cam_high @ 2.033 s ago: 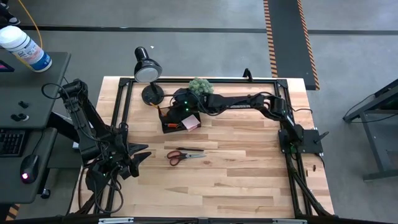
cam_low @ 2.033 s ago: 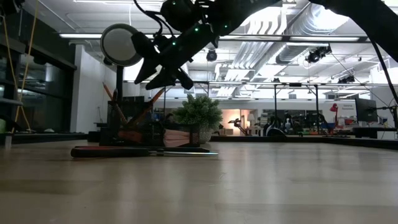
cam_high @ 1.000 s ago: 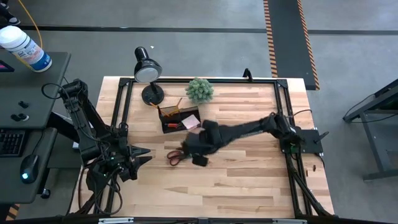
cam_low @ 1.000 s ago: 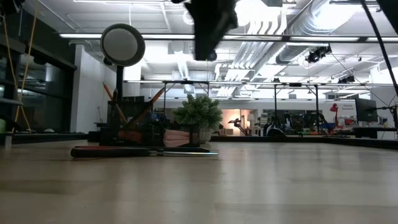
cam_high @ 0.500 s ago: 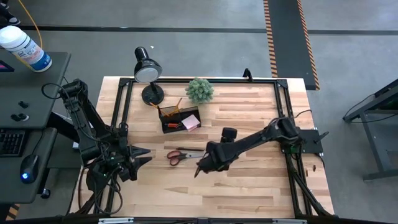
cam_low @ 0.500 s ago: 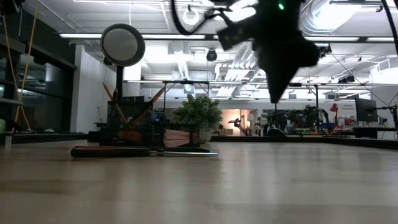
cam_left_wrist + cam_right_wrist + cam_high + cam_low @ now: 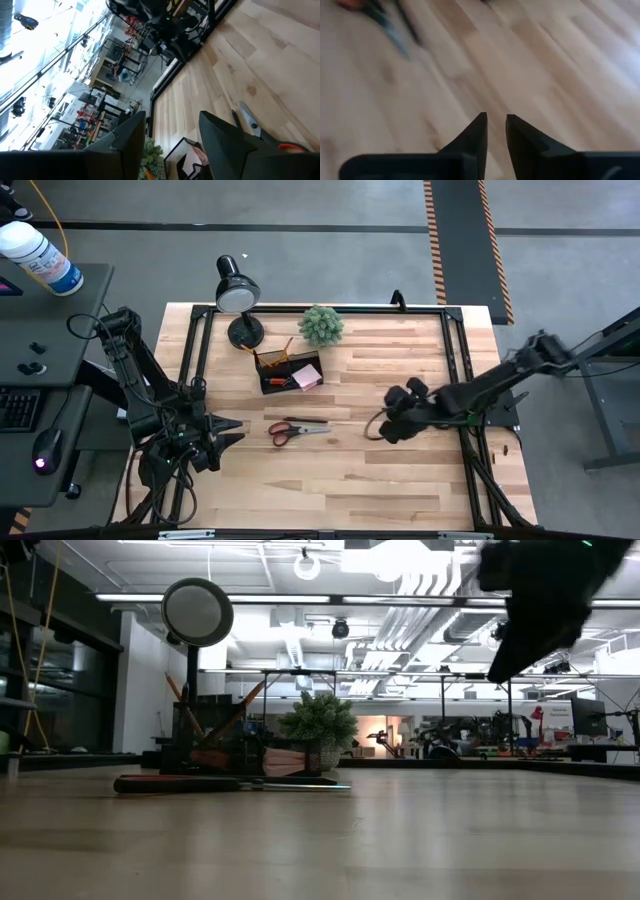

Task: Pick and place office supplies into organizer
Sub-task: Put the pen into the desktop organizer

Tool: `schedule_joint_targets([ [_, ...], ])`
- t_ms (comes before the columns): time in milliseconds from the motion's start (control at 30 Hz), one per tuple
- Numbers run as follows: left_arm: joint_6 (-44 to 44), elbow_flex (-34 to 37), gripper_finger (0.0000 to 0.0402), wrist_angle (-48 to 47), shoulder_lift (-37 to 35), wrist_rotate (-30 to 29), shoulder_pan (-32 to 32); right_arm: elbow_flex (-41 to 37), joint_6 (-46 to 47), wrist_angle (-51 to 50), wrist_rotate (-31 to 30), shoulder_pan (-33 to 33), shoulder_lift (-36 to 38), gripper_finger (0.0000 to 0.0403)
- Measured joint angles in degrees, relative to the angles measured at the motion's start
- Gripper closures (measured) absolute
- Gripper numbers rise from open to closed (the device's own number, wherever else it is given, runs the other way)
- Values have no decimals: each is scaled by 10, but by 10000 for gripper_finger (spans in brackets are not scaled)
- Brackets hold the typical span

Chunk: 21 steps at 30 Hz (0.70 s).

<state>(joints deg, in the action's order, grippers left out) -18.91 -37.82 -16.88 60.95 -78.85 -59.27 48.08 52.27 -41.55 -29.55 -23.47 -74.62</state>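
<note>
The red-handled scissors point(image 7: 296, 429) lie flat on the wooden table beside a black pen point(image 7: 306, 420); they also show in the low view point(image 7: 230, 783). Behind them stands the black organizer point(image 7: 289, 372), holding pencils and a pink notepad point(image 7: 307, 377). My right gripper point(image 7: 384, 426) hovers above bare wood to the right of the scissors. Its fingers point(image 7: 495, 120) stand a narrow gap apart with nothing between them. My left gripper point(image 7: 234, 430) waits open at the table's left side, pointing toward the scissors point(image 7: 248, 120).
A green potted plant point(image 7: 322, 324) and a black desk lamp point(image 7: 237, 295) stand along the far edge behind the organizer. A black frame point(image 7: 455, 370) borders the table. Bare wood lies in the middle and toward the near edge.
My right gripper has swung away from the organizer and the scissors toward the table's right edge, sinking a little and rolling as it went. The scissors, pen and organizer have stayed where they were.
</note>
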Motion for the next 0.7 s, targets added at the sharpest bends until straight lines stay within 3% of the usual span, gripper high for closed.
schedule_joint_targets([
  [167,1,0,229,0,0,-1,0,-210,-62,327,-26,-14,109,356],
  [367,2,0,229,1,0,-28,0,-371,-176,665,-35,9,102,359],
  [533,7,0,229,1,0,-32,0,-393,-265,789,-28,25,56,350],
  [700,51,0,229,1,0,-17,0,-342,-325,794,4,41,-6,343],
])
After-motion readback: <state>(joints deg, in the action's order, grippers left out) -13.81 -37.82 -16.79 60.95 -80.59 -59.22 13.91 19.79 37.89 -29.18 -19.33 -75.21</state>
